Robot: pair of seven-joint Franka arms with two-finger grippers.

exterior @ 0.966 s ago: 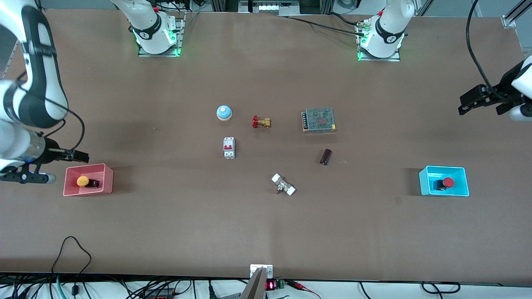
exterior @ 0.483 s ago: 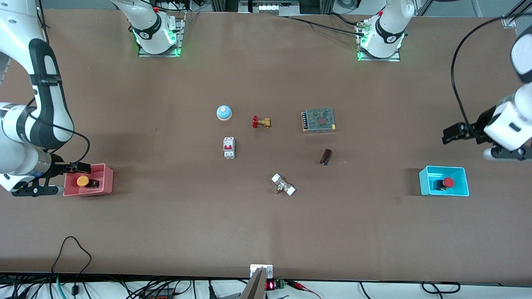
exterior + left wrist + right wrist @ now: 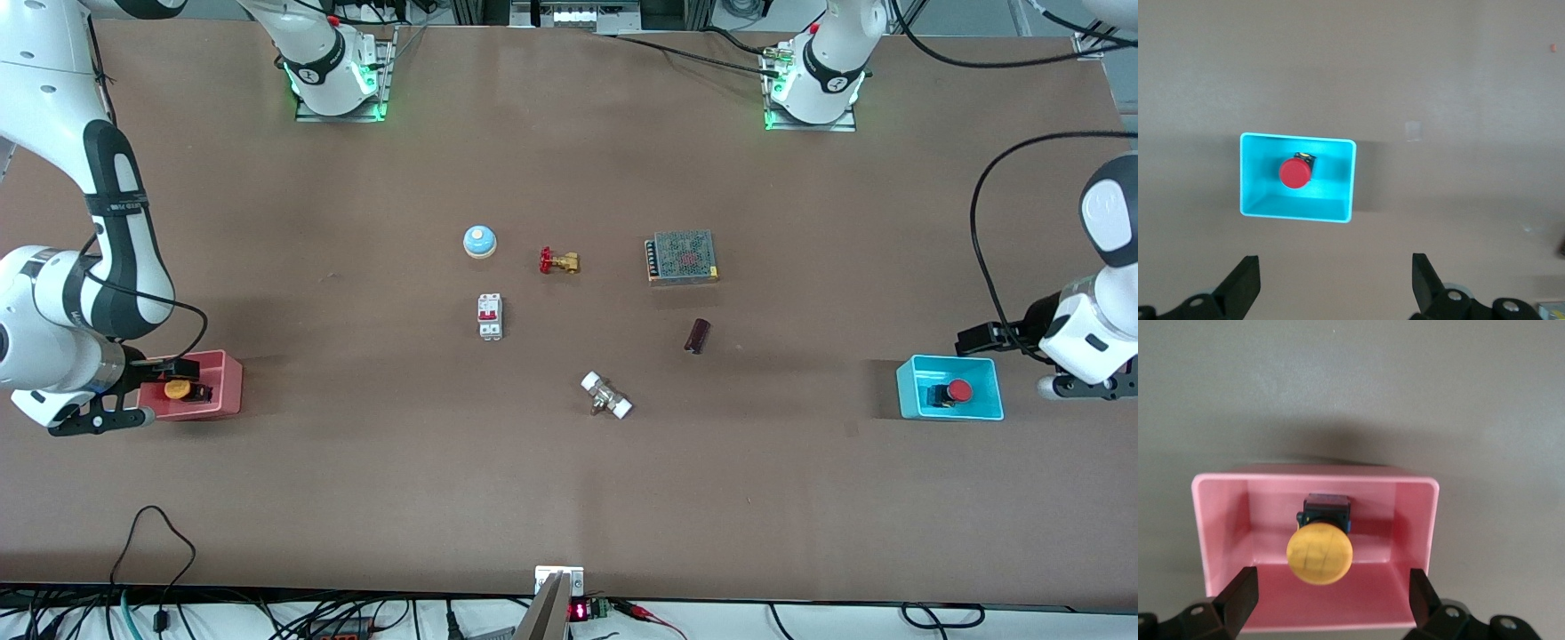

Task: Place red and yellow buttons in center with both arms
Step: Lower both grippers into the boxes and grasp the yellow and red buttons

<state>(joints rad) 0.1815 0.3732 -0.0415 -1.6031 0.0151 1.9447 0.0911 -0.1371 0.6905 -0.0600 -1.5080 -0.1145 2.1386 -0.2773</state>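
Note:
The yellow button (image 3: 178, 389) lies in the pink bin (image 3: 233, 391) at the right arm's end of the table. In the right wrist view the yellow button (image 3: 1319, 552) sits in the pink bin (image 3: 1315, 477), with my open, empty right gripper (image 3: 1330, 595) above the bin's edge. My right gripper (image 3: 116, 404) hangs at that bin's outer end. The red button (image 3: 957, 390) lies in the cyan bin (image 3: 907, 391). My left gripper (image 3: 1080, 378) is over the table just beside it. It is open and empty (image 3: 1336, 280), apart from the red button (image 3: 1295, 173) and cyan bin (image 3: 1298, 138).
The table's middle holds a blue bell (image 3: 479, 241), a brass valve (image 3: 558, 261), a white circuit breaker (image 3: 490, 316), a metal power supply (image 3: 682, 257), a dark cylinder (image 3: 697, 335) and a white-capped fitting (image 3: 606, 396).
The right gripper has moved in over the pink bin's outer end. The left gripper has swung from over bare table down to beside the cyan bin. Both buttons stay put.

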